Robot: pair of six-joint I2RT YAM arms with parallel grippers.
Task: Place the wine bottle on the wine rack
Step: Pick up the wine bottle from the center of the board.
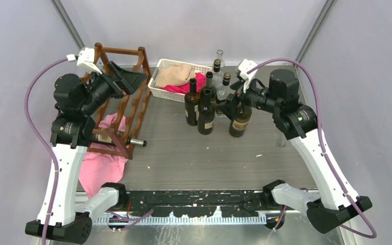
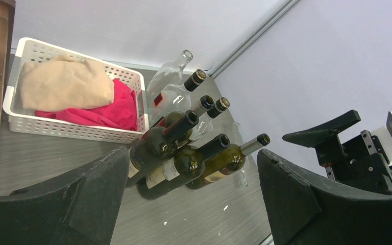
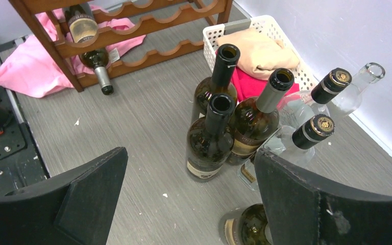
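Scalloped wooden wine rack (image 3: 148, 23), glass wine bottle (image 3: 94, 58) cradled — left gripper (image 2: 192, 149), right gripper (image 3: 191, 150) released

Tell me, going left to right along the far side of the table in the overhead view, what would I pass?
wine rack → white basket → clear glass bottle

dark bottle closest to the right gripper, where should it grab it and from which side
Take the dark bottle by its neck, just above the shoulder, coming in level from its right. It stands upright, the neck is its slimmest part, and other dark bottles and clear bottles crowd its left and back. The right fingers stand open above it.
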